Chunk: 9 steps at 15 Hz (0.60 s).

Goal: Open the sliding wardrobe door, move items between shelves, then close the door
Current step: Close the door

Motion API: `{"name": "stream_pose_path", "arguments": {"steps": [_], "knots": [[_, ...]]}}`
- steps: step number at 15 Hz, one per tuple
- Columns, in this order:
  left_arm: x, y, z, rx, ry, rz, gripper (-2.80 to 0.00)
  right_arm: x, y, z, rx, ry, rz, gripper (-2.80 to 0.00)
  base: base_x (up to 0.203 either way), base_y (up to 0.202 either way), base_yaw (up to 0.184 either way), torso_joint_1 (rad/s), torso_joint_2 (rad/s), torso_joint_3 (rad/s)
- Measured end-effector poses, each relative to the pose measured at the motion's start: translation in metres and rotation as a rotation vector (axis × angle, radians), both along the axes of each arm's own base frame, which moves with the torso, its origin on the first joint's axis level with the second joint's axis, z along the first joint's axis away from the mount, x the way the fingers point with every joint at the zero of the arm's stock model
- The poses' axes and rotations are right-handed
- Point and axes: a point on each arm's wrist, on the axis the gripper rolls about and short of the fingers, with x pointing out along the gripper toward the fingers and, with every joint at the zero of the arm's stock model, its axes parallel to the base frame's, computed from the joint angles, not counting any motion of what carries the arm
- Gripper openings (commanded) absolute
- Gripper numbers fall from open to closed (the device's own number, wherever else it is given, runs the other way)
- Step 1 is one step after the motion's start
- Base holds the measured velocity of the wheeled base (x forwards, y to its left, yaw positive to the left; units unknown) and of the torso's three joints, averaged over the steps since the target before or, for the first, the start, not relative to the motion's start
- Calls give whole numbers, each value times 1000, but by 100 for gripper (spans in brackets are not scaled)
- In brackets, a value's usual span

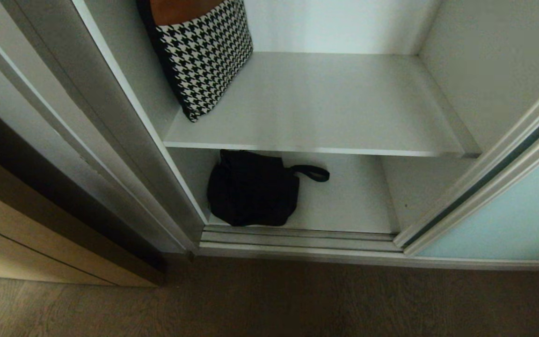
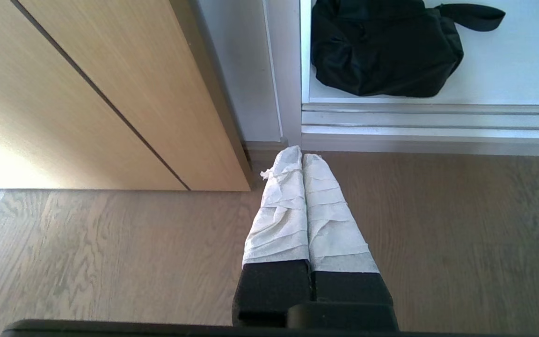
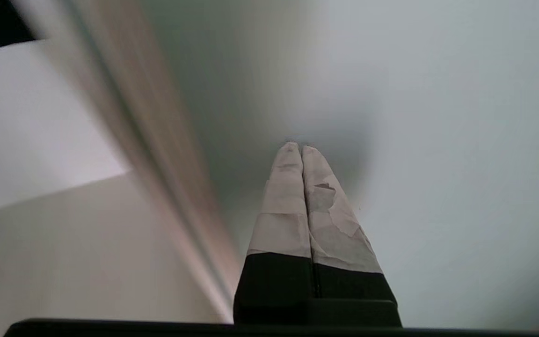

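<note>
While the sliding door (image 1: pixel 508 220) is standing pushed to the right, the wardrobe interior is being shown open. Black bag (image 1: pixel 252 189): being kept on the lower shelf (image 1: pixel 358 201), at its left front, strap loop pointing right. Houndstooth bag (image 1: pixel 204 51): being leaned at the left of the upper shelf (image 1: pixel 325 107). Left gripper (image 2: pixel 302 157): fingers pressed together, empty, being held over the wood floor (image 2: pixel 461 234). Right gripper (image 3: pixel 301 147): fingers closed, empty, tips at the frosted door glass.

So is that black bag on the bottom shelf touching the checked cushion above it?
Apart. The head view shows the black bag on the lower shelf, while the checked cushion stands on the upper shelf, whose board separates them.
</note>
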Motion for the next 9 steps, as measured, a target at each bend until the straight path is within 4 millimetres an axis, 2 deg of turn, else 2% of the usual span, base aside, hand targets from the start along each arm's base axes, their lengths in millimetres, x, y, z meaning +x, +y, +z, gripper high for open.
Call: {"name": "stream_pose_path", "arguments": {"steps": [9], "knots": [[0, 0, 0, 0, 0, 0, -280, -9, 20, -1, -15, -2, 113, -280, 0, 0, 0, 0, 0, 0]]}}
